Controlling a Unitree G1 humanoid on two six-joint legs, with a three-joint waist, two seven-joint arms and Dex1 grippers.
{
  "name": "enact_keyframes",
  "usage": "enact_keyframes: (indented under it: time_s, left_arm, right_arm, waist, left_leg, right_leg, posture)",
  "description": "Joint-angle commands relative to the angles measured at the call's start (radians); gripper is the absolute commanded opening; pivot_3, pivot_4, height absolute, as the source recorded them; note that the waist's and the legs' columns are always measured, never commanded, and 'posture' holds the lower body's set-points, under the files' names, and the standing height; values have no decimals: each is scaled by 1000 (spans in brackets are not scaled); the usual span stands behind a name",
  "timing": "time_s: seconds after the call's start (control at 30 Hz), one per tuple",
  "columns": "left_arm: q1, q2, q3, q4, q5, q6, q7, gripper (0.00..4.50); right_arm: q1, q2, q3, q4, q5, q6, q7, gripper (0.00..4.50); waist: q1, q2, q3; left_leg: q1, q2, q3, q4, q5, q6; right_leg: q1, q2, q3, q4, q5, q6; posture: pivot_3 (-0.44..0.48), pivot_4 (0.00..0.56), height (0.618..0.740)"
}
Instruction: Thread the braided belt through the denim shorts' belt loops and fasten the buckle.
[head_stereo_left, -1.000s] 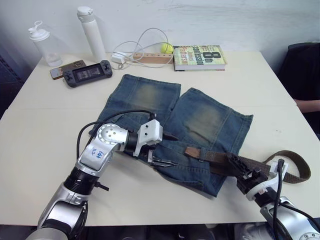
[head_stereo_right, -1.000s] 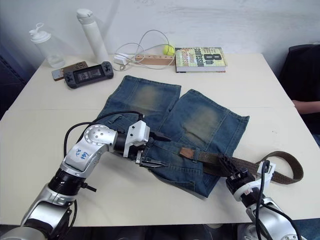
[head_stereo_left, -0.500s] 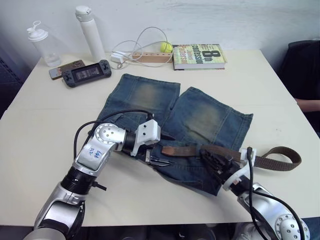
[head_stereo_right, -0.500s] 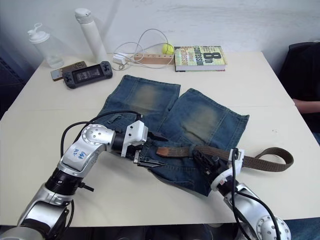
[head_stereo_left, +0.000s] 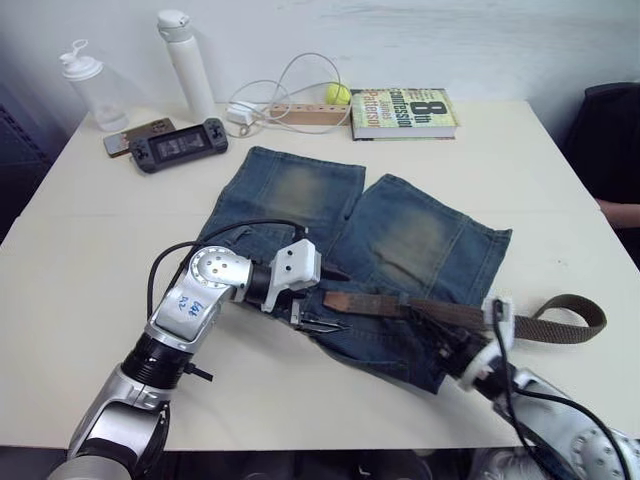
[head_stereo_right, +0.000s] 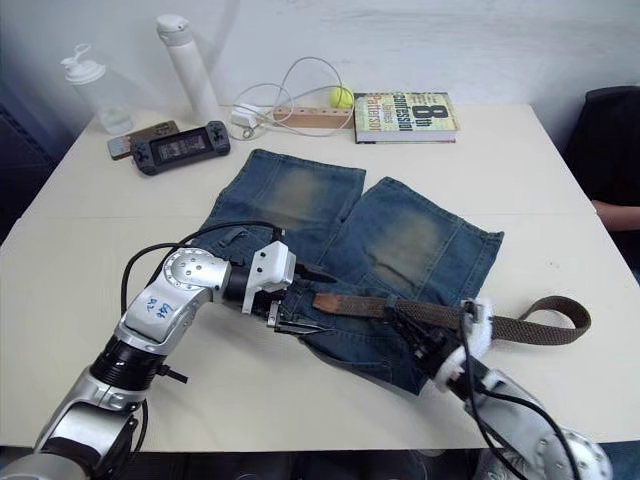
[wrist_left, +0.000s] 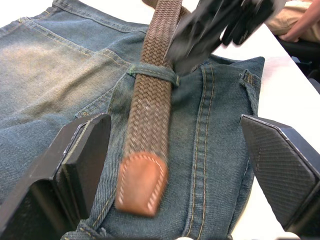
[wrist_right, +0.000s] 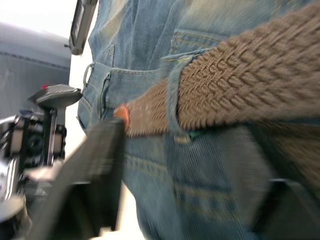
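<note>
The denim shorts (head_stereo_left: 400, 235) lie flat in the middle of the table, waistband toward me. The braided belt (head_stereo_left: 400, 305) runs along the waistband under a belt loop (wrist_left: 152, 72), and its tan tip (wrist_left: 141, 184) pokes out past it. My left gripper (head_stereo_left: 345, 300) is open, with one finger on each side of that tip. My right gripper (head_stereo_left: 445, 335) is open just right of the loop, its fingers (wrist_right: 97, 175) spread over the denim below the belt. The rest of the belt curls off to the right (head_stereo_left: 575, 318). The buckle is hidden.
At the table's back stand a book (head_stereo_left: 403, 105), a tennis ball (head_stereo_left: 334, 94), a white cable (head_stereo_left: 285, 90), a game console (head_stereo_left: 180, 148), a phone (head_stereo_left: 138, 135) and two bottles (head_stereo_left: 185, 65). A person's hand (head_stereo_left: 622, 210) shows at the right edge.
My right gripper pushed the belt left through the loop until the tip reached the left gripper. The left arm stayed put.
</note>
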Motion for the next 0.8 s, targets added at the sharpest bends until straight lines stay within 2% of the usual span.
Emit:
enact_keyframes:
  time_s: [0.03,0.13,0.3,0.43,0.67,0.77,0.8]
  left_arm:
    - [-12,-12,-4,7,-1,-25,-14,4500]
    - [-24,-12,-6,27,1,-32,-32,4500]
    - [-37,15,10,48,-6,-28,-76,4500]
    - [-34,77,29,50,-12,-26,-124,4500]
    - [-21,140,67,31,-19,-9,-126,4500]
    - [-5,149,74,14,-19,3,-118,4500]
    - [0,151,75,8,-18,5,-115,4500]
  right_arm:
    - [88,-108,-104,-143,28,63,165,4437]
    - [140,-238,-142,-249,-183,86,355,4437]
    - [40,-345,-68,-324,-551,-21,547,4437]
    - [-103,-453,168,-323,-883,-95,679,4437]
    - [-247,-458,493,-166,-1300,-204,752,4437]
    - [-265,-455,516,-81,-1378,-215,764,3760]
    - [-254,-464,503,-67,-1385,-220,774,3273]
  waist:
    - [-1,0,0]
    - [-9,0,0]
    - [-7,-1,1]
    - [-4,-1,1]
    - [-2,-1,1]
    - [-2,-1,1]
    - [-2,-1,1]
  left_leg:
    - [0,0,0,0,0,0]
    - [0,0,1,0,0,0]
    - [1,1,2,1,0,0]
    - [0,1,2,1,0,0]
    - [-7,0,-1,4,0,-1]
    - [-7,-1,-1,5,0,-1]
    - [-7,-1,-1,5,0,-1]
  right_leg:
    - [0,0,0,0,0,0]
    - [0,1,1,1,0,0]
    - [0,2,1,1,0,0]
    - [-1,2,1,1,0,0]
    - [-5,1,-1,0,0,0]
    - [-5,0,-1,1,0,1]
    - [-5,0,-1,1,0,1]
  posture:
    - [0,150,734]
    - [0,150,734]
    - [0,150,734]
    - [0,150,734]
    - [0,150,734]
    - [0,150,734]
    - [0,150,734]
